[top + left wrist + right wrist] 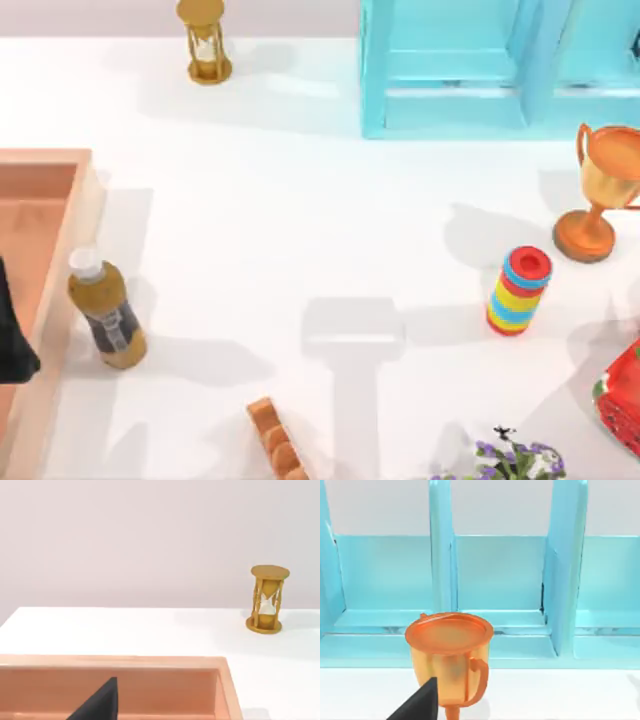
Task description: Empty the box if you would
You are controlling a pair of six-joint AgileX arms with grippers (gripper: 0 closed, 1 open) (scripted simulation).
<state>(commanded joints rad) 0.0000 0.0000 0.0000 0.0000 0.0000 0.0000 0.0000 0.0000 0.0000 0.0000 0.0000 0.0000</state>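
Note:
The box [62,290], a shallow terracotta crate with thick pale walls, lies at the table's left edge, cut off by the top view; its far wall [115,662] runs across the left wrist view. An amber bottle [105,312] with a white cap and a dark label stands on the table, just outside the box's right wall. My left gripper [12,335] is a dark shape over the box's inside, left of the bottle and apart from it. A dark part of it [100,702] shows above the box's floor. My right gripper [420,702] faces the orange trophy.
A gold hourglass [205,42] stands at the back. A turquoise cabinet [480,70] fills the back right, with an orange trophy [605,190] in front of it. A striped ring stack [520,290], a brown segmented block [275,440], flowers [515,460] and a red object [622,395] sit right and front.

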